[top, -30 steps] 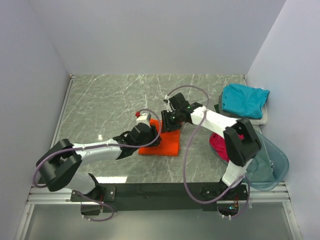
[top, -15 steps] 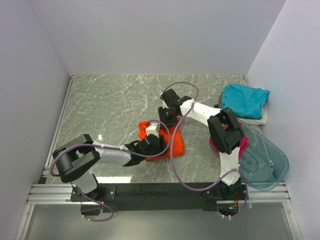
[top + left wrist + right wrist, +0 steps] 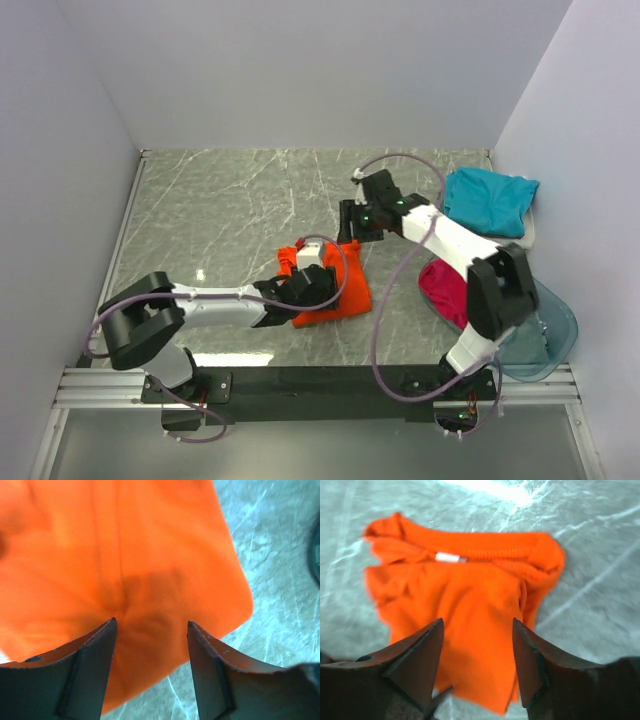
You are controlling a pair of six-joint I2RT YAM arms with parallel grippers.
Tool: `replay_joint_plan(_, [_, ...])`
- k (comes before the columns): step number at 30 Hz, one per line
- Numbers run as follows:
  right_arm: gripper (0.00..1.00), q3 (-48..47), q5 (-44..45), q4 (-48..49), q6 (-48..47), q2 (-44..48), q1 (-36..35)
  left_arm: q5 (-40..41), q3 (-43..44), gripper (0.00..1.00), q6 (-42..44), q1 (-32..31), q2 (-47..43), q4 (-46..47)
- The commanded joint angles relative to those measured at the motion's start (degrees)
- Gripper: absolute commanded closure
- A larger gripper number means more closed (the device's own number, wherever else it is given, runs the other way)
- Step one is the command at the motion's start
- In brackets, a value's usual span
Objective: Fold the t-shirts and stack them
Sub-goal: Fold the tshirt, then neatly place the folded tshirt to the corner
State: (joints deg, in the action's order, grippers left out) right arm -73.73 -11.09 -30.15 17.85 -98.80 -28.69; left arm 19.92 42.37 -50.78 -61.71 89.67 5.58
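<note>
Subject: bright orange short-sleeved cloth t-shirt [image 3: 340, 288], folded into a compact, roughly square packet.
Location of subject: lies flat on the grey-green marbled bench [image 3: 220, 210], near the middle and toward the near edge, between the two arms.
Condition of subject: the right wrist view shows the ribbed collar along the far edge with a small white tag [image 3: 451, 557] at the neck. The left side is rumpled and the right edge is doubled over.
Left claw [image 3: 150, 625]: jaws stand apart, open, and grip nothing. The fingers straddle a shallow crease in the orange cloth close to one corner of the packet. Whether the tips touch the cloth cannot be told.
Right claw [image 3: 477, 625]: jaws stand apart, open and empty. It hangs above the far edge of the orange t-shirt, clear of the cloth, and looks down on it.
Other garments: teal cloth t-shirt [image 3: 488, 200], folded, rests at the far right of the bench on top of a pale whitish cloth t-shirt [image 3: 522, 240], of which only an edge shows.
Container: clear bluish plastic tub [image 3: 545, 335] sits at the near right corner, tilted.
Container contents: magenta-pink cloth t-shirt [image 3: 443, 290] lies bunched at the tub's left side, partly hidden by the right arm. How far inside it lies cannot be told.
Separation: the orange t-shirt lies well apart from the teal stack and near the tub without touching it.
</note>
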Motion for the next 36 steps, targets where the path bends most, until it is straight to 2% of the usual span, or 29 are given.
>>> replay_joint_plan(1, [0.34, 6.2, -4.4, 3.7, -1.4, 6.9, 1.6, 5.4, 3.9, 0.36, -0.9, -0.2, -6.0, -8.6])
replay_joint_plan(5, [0.32, 14.0, -7.8, 7.1, -1.0, 12.0, 3.3, 6.8, 1.4, 0.33, -4.1, 1.8, -9.9, -12.8])
replay_joint_plan(10, [0.31, 20.9, -11.6, 10.4, -0.7, 13.6, 5.8, 4.0, -7.5, 0.33, -5.0, 7.1, -15.0, -9.2])
replay_joint_plan(16, [0.29, 24.9, -13.5, 13.5, -0.8, 12.3, 7.2, 0.2, -13.5, 0.32, -4.3, 11.3, -18.6, -3.0])
replay_joint_plan(28, [0.19, 27.1, -19.5, 18.7, -1.1, 3.8, 9.1, -3.8, -15.8, 0.31, -3.4, 14.0, -13.6, 4.6])
replay_joint_plan(30, [0.14, 27.4, -20.3, 19.2, -0.9, 2.6, 9.1, -3.9, -16.3, 0.32, -3.5, 14.1, -12.9, 5.5])
replay_joint_plan(36, [0.09, 29.3, -22.5, 22.6, 1.0, 1.8, 6.6, -6.4, -17.5, 0.37, -3.7, 14.3, -8.6, 9.8])
